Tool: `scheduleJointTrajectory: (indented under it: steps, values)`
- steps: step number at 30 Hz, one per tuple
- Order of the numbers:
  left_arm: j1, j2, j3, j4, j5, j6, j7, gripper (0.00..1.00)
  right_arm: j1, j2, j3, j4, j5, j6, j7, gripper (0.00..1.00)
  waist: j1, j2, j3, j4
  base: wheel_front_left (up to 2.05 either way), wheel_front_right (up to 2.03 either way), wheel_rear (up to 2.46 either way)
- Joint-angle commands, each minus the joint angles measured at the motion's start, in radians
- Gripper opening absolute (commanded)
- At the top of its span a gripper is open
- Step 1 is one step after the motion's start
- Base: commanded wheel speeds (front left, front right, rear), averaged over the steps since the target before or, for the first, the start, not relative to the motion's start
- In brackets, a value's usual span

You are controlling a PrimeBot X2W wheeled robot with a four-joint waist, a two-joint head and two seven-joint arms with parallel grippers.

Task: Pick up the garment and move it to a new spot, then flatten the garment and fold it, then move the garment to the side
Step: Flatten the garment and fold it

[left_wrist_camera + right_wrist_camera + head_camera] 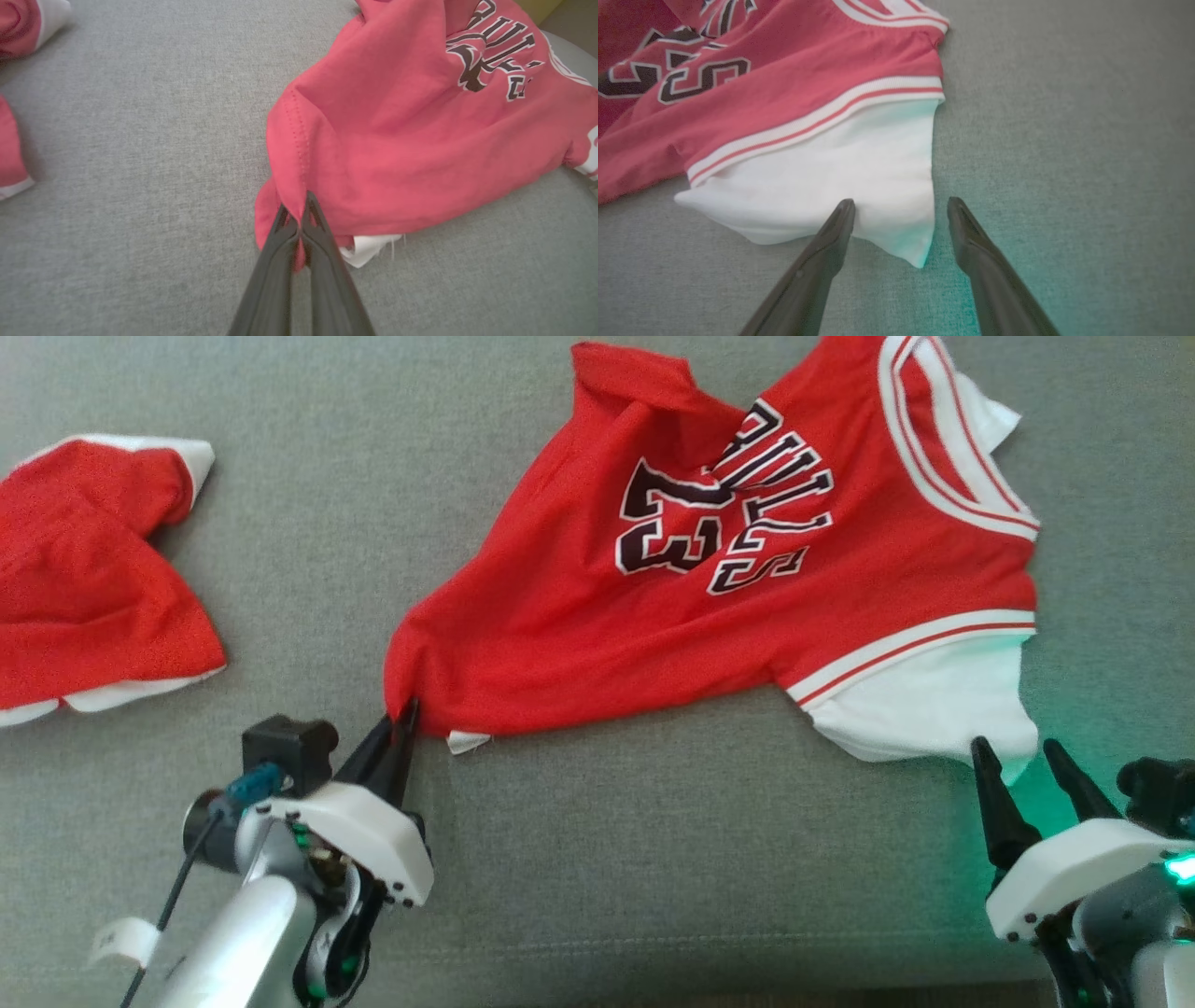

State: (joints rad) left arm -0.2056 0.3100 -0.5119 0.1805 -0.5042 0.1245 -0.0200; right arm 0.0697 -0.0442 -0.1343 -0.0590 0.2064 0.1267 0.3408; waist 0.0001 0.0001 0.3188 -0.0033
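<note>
Jersey (579,616) in red with white trim lies crumpled on a grey woven surface (653,877), right of centre in the head view and reaching its top edge. Its dark lettering (724,513), reading BULLS and 23, appears sideways from the head camera, with folds running across it. At the jersey's lower left corner the left gripper (408,712) has its two dark fingers pressed together, pinching a bunched fold of red cloth by the stitched hem. The left wrist view shows the fabric squeezed between the fingertips. A small white tag (465,740) pokes out from under the hem just beside that grip. At the lower right, a white sleeve (924,705) sticks out below a band of red and white stripes (910,649). The right gripper (1015,749) stands at this sleeve's near edge with its fingers spread wide. The right wrist view puts the sleeve's pointed corner between the two fingertips; whether they touch the cloth cannot be told. A green glow tints the surface beside that gripper. Well apart, at the left edge, lies a second red garment (84,588) with white edging.
</note>
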Motion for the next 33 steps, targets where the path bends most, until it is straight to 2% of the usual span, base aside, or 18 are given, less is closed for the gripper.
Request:
scheduleJointTrajectory:
  steps: [1, 7, 8, 9, 10, 13, 21, 25, 33]
  values:
    - [-0.048, 0.025, 0.030, -0.038, 0.007, 0.004, -0.008, 0.00, -0.022, -0.006, 0.013, -0.030, 0.006, 0.004, 0.009, 1.00, -0.0001, -0.0001, 0.013, 0.008, 0.00, 0.00, 0.00]
    - [-0.066, 0.026, 0.029, -0.045, 0.010, 0.001, -0.021, 0.00, -0.036, -0.006, -0.007, -0.008, 0.054, 0.004, 0.082, 1.00, -0.0001, -0.0001, 0.039, 0.017, 0.00, 0.00, 0.00]
    - [-0.067, 0.026, 0.029, -0.046, 0.011, 0.002, -0.026, 0.00, -0.039, -0.006, -0.005, -0.003, 0.069, 0.004, 0.095, 0.93, -0.0001, -0.0001, 0.041, 0.017, 0.00, 0.00, 0.00]
    - [-0.068, 0.026, 0.029, -0.046, 0.012, 0.002, -0.029, 0.00, -0.042, -0.006, -0.002, -0.001, 0.087, 0.004, 0.107, 0.60, -0.0001, -0.0001, 0.042, 0.017, 0.00, 0.00, 0.00]
    - [-0.069, 0.026, 0.030, -0.049, 0.012, 0.003, -0.037, 0.00, -0.044, -0.006, 0.002, -0.006, 0.091, 0.004, 0.114, 0.00, -0.0001, -0.0001, 0.043, 0.017, 0.00, 0.00, 0.00]
    - [-0.070, 0.032, 0.039, -0.059, 0.016, 0.004, -0.064, 0.00, -0.043, -0.006, 0.013, -0.036, 0.137, 0.004, 0.132, 0.00, -0.0001, -0.0001, 0.037, 0.016, 0.00, 0.00, 0.00]
    - [-0.080, 0.087, 0.087, -0.243, 0.070, 0.059, -0.123, 0.00, -0.094, -0.010, -0.008, -0.293, 0.190, 0.004, 0.051, 0.00, -0.0001, -0.0001, -0.058, 0.010, 0.00, 0.00, 0.00]
    - [-0.141, 0.132, 0.112, -0.364, 0.112, 0.078, -0.094, 0.00, -0.170, -0.051, -0.042, -0.409, 0.193, 0.004, 0.024, 0.00, -0.0001, -0.0001, -0.105, 0.023, 0.00, 0.00, 0.00]
    - [-0.306, 0.187, 0.167, -0.489, 0.136, 0.083, -0.004, 0.00, -0.352, -0.127, -0.088, -0.519, 0.193, 0.004, 0.002, 0.00, -0.0001, -0.0001, -0.173, 0.028, 0.00, 0.00, 0.00]
